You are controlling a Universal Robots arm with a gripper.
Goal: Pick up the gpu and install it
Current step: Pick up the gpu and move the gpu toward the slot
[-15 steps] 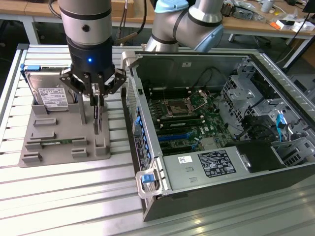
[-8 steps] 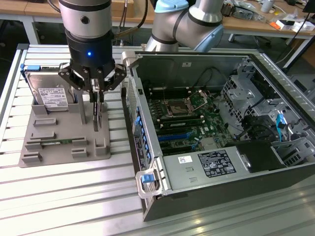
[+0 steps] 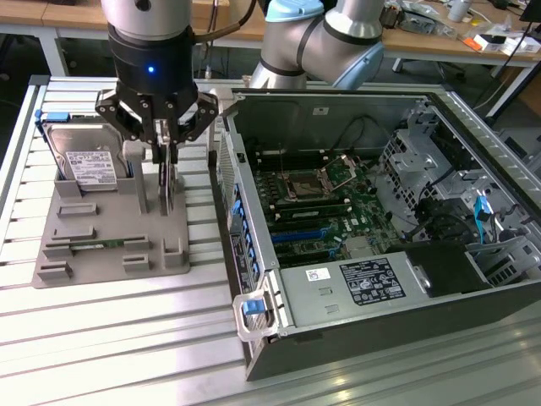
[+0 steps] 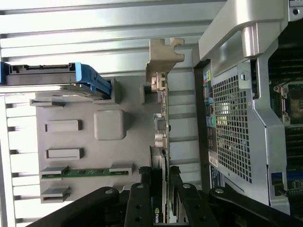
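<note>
Closest to the wrist lens: pincer [image 4: 161,171], clenched on the gpu [image 4: 162,127] from both faces. Grips along the upper edge, probably to keep the thin card upright and its connector edge free below. Stands edge-on at the grey holder [image 3: 110,222], metal bracket [image 4: 165,52] at one end. Cannot tell whether seated in its slot or just clear of it.

Left to right across the exterior view:
- Hard drive [image 3: 84,165], propped on edge in a blue caddy at the holder's rear.
- Memory stick [image 4: 87,173], laid flat in a groove nearer the front.
- Gpu under the pincer, at the holder's side nearest the machine.
- Open computer case [image 3: 380,330], lying on its side on the slatted bench [image 3: 110,338], with the motherboard [image 3: 313,199] facing up and the slots reachable from above.

Given by the exterior view alone: the arm's stance over the holder and the case's whole interior. Given by the wrist view alone: the card's thin profile between the fingers [image 4: 139,203], the bracket's notched outline, and the case's perforated rear wall just beside the card.
</note>
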